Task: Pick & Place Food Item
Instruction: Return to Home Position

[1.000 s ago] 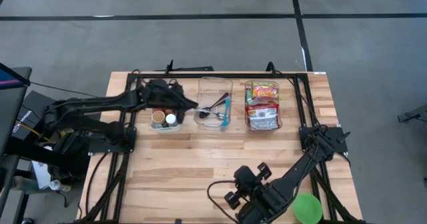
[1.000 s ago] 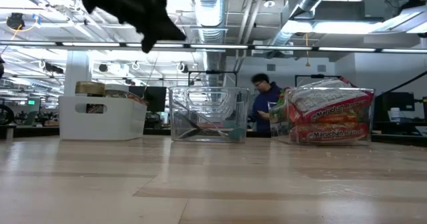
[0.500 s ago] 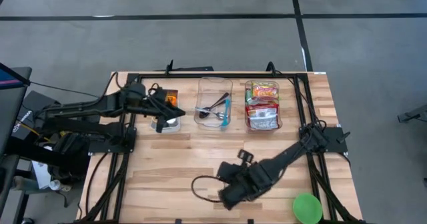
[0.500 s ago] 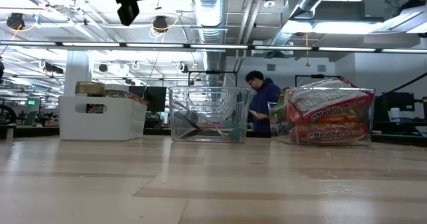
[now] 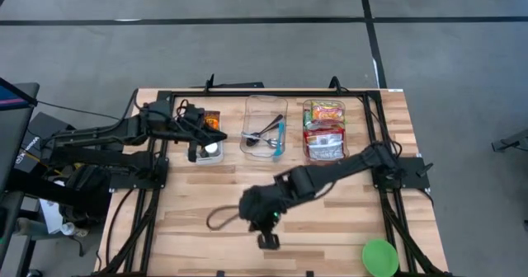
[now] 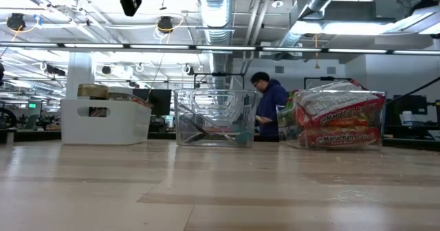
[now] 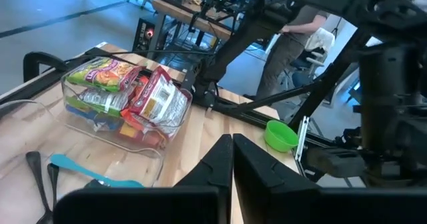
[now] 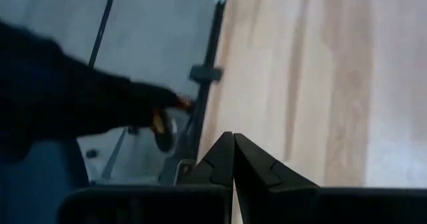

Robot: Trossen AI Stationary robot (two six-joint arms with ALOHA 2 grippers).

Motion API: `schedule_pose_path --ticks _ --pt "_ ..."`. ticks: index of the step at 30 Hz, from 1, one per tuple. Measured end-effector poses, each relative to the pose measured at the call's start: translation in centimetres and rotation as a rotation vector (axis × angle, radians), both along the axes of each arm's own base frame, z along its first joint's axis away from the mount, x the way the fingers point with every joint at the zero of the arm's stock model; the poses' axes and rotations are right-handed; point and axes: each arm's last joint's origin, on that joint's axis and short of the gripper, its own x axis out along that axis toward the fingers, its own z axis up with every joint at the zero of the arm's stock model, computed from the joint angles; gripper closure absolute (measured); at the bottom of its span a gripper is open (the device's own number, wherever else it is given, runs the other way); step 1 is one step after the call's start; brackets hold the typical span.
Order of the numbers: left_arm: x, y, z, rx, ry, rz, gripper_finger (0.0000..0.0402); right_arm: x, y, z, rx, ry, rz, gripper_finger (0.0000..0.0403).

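Tabletop point(image 5: 186, 201) carries transparent bin point(image 5: 264, 107), white bin point(image 6: 103, 121), green bowl point(image 5: 379, 256)

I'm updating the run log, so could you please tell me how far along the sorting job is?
Done: spoons lie in the clear bin, noodle packets in the neighbouring bin. In hand: nothing; left gripper and right gripper are shut and empty. Left: probably only parking them at home.
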Motion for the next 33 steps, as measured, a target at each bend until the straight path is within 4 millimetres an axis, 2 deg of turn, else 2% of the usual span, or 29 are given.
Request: schedule_pose_path --ticks 5,10,21,27,33 --pt "0.0 0.0 0.0 0.000 0.002 0.000 0.0398 0.8 -2.5 -0.1 0.047 0.057 -0.132 0.0403" --pt "0.0 0.0 0.0 0.000 0.004 0.004 0.0399 1.1 -4.2 -0.6 0.039 0.121 -0.191 0.0403" --pt "0.0 0.1 0.0 0.088 0.001 0.011 0.0394 1.8 -7.2 -0.4 -0.133 0.012 -0.129 0.0403" --pt "0.0 0.5 0.1 0.112 0.002 0.138 0.0394 1.1 -10.0 1.3 -0.156 -0.012 -0.147 0.0403" --pt "0.0 0.6 0.4 0.185 -0.024 0.185 0.0394 -1.1 -12.5 5.3 -0.160 -0.112 -0.178 0.0403"
